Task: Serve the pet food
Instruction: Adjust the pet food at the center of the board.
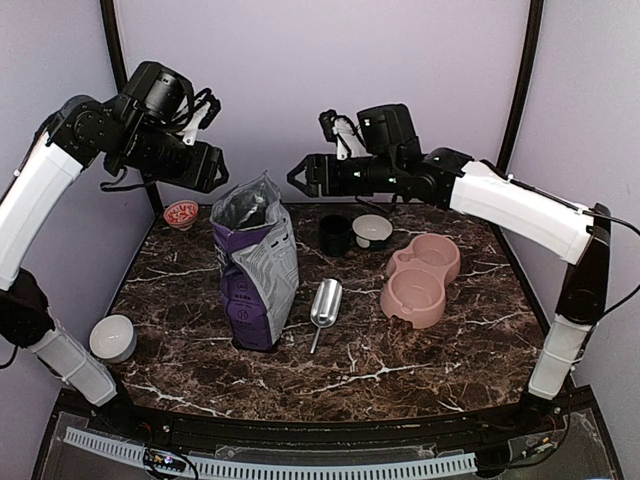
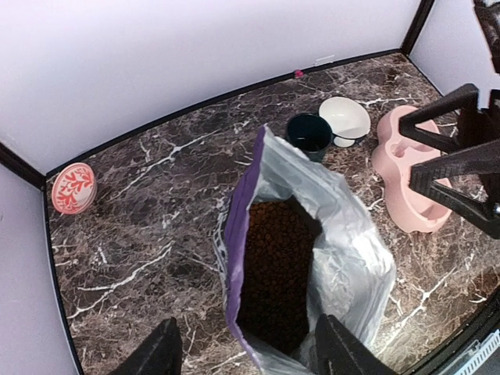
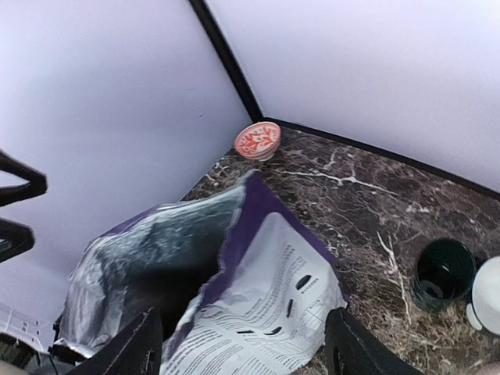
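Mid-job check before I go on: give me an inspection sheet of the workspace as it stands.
Surface: dark marble table, no spills seen.
Job's things: pet food inside the upright bag, whose top is open; pink double bowl looks empty; metal scoop lies beside the bag.
Clutter: black cup, white bowl, red patterned dish, white cup.
Grippers: left gripper and right gripper both open, holding nothing, raised near the bag's mouth.
Cables: cable loops hang by the wrists, clear of the bag.
Surroundings: lilac walls, black frame posts.
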Available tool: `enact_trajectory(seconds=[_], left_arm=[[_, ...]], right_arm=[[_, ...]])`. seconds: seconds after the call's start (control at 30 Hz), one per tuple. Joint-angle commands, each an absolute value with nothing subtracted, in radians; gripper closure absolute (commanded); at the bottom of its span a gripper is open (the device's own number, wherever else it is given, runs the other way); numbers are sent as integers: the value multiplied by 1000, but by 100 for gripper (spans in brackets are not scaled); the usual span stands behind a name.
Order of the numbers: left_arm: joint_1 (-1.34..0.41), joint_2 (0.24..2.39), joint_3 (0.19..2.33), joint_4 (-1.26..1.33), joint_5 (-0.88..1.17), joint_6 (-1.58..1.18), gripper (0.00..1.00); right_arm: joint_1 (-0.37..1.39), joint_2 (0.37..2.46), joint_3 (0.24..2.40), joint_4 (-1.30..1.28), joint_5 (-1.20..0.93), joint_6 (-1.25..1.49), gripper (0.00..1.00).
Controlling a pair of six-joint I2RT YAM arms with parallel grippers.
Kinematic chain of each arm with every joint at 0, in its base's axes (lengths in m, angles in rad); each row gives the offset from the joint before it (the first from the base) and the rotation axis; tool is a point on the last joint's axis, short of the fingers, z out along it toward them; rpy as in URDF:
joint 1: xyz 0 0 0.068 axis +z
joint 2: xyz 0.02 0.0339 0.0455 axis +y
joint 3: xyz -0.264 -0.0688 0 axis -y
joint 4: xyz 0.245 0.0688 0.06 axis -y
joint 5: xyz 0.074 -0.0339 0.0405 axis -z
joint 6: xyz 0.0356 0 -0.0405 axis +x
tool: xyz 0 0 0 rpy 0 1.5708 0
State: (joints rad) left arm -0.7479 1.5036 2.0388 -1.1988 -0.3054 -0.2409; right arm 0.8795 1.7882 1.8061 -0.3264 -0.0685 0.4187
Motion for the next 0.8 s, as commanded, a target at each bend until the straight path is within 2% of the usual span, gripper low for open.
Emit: enact_trajectory(seconds=[0.0, 0.17, 0.43, 0.77], left_arm=[[-742, 1562, 2134, -1193, -199, -199, 38], [-759, 1629, 2184, -1196, -85, -209, 36], [-838, 1731, 2188, -1222, -86, -220, 34], [-911, 1821, 2179, -1267, -309, -242, 32]], right_arm=[[815, 1728, 1751, -258, -17, 407, 22], [760, 1693, 1669, -254, 21, 403, 15], [716, 1645, 1530, -222, 35, 416, 10], [706, 1641, 1471, -210, 13, 431, 9]])
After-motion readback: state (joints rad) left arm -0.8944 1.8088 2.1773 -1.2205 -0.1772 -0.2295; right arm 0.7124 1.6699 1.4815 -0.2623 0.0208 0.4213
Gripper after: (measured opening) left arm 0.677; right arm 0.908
